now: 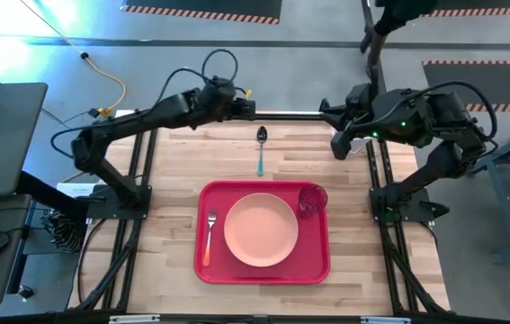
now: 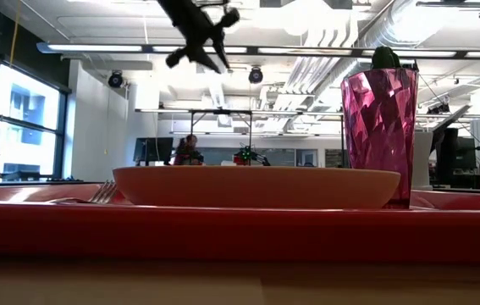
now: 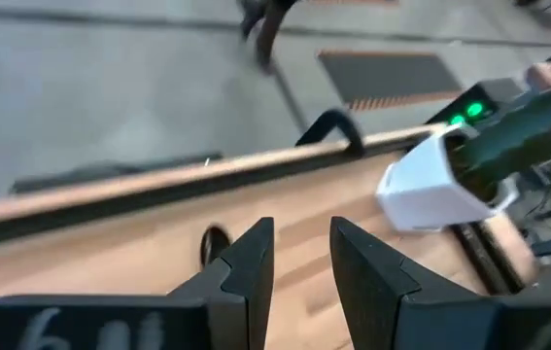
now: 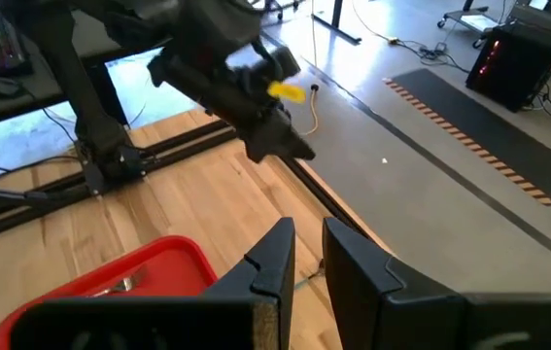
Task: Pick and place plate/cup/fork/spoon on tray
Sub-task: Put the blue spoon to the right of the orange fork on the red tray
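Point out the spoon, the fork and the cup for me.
spoon (image 1: 261,149), high view, middle of the teal handle, on the bare table beyond the tray.
fork (image 1: 210,232), high view, mid-length, on the tray beside the plate.
cup (image 2: 379,135), low view, middle of its wall.

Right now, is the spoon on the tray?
No, the spoon lies on the bare table beyond the tray.

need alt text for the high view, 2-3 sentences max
Seen from above, a red tray on a wooden table holds a peach plate, a fork left of the plate and a pink cup at the plate's upper right. A teal-handled spoon lies on the table beyond the tray, with the left claw and right claw raised on either side of it.
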Robot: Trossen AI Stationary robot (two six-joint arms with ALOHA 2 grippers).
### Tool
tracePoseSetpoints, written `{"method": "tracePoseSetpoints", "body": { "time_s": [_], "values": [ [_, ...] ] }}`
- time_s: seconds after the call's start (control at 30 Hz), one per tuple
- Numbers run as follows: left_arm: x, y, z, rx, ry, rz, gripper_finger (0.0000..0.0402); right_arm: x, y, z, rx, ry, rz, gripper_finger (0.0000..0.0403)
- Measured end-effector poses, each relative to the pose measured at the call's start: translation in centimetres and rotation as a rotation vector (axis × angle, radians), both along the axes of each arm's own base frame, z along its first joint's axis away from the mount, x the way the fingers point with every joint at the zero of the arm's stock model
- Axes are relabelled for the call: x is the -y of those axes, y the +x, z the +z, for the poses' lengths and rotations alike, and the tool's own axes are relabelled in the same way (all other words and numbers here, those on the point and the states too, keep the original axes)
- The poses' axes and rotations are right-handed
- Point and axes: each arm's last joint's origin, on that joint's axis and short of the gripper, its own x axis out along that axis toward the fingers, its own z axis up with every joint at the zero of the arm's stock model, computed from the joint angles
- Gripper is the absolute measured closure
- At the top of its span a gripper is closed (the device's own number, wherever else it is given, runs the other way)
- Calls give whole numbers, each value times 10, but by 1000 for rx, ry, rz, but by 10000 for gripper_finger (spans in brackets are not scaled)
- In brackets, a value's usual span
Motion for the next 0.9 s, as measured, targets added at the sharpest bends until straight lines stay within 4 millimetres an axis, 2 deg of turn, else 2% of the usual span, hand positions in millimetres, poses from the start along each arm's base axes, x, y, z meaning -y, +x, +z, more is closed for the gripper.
{"method": "tracePoseSetpoints", "body": {
  "time_s": [0.3, 0.47, 0.9],
  "values": [
    [-15, 32, -63, -118, -209, -46, 306, 0, -1, -2, -13, 12, -9, 354],
    [-21, 48, -94, -166, -260, -74, 306, 0, -1, -4, -35, 10, -9, 354],
    [-28, 68, -153, -244, -370, -66, 306, 0, -2, -5, -51, 13, -12, 354]
  ]
}}
